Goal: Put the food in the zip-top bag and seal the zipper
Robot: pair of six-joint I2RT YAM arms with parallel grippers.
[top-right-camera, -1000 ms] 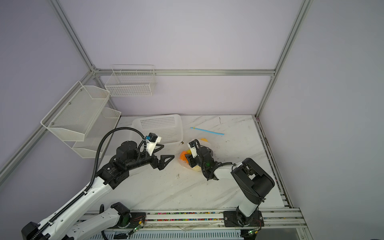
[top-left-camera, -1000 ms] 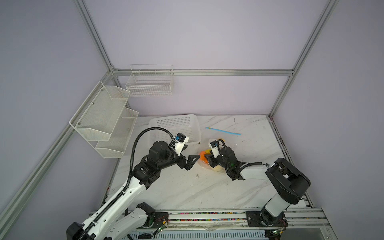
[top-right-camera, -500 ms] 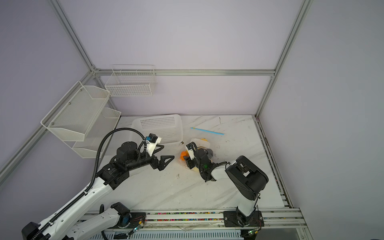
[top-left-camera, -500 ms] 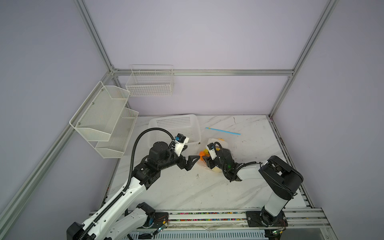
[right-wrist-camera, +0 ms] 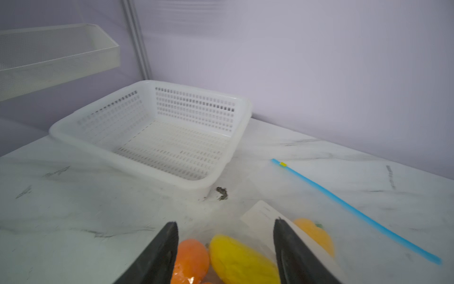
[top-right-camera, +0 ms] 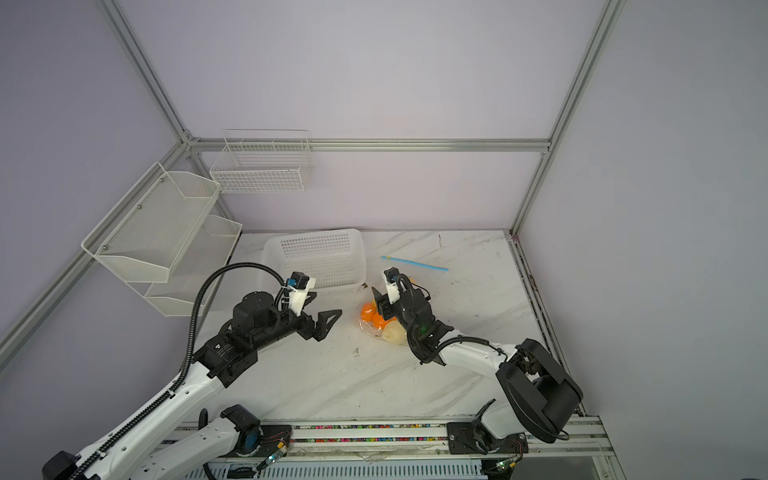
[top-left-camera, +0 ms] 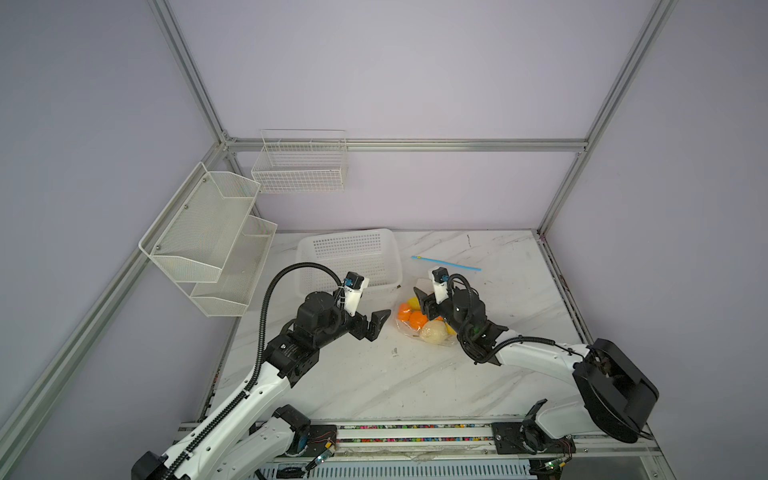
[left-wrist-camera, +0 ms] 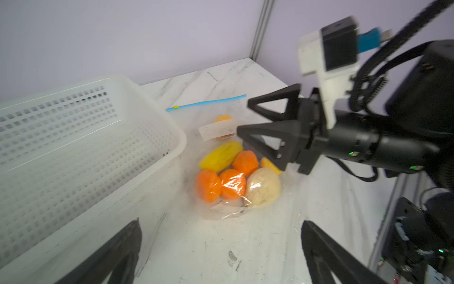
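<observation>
1. Okay, far left: a two-tier mesh shelf hangs on the side wall, and a wire rack hangs on the back wall.
2. The white perforated basket sits on the counter near the back wall, and its near corner is just beside the bag.
3. My left pincer hovers above the counter, pointed at the bag. The jaws are spread wide with nothing between them, well clear of the plastic.
4. The food is all inside the zip-top bag, which lies flat on the counter between my two pincers.
   - At the closed end I count three orange pieces, one long yellow piece, a small yellow piece and a bumpy cream piece.
   - One yellow-orange piece sits further in, partly behind the white label.
5. My right pincer is directly over the bag near the label.
   - The jaws are apart and grip nothing.
   - I cannot tell whether the fingertips touch the plastic.
6. The zipper is a light-blue strip lying flat on the counter at the bag's far edge, beyond the food.
   - The yellow slider is at the end nearer the basket.
   - I cannot tell whether the mouth is sealed.
</observation>
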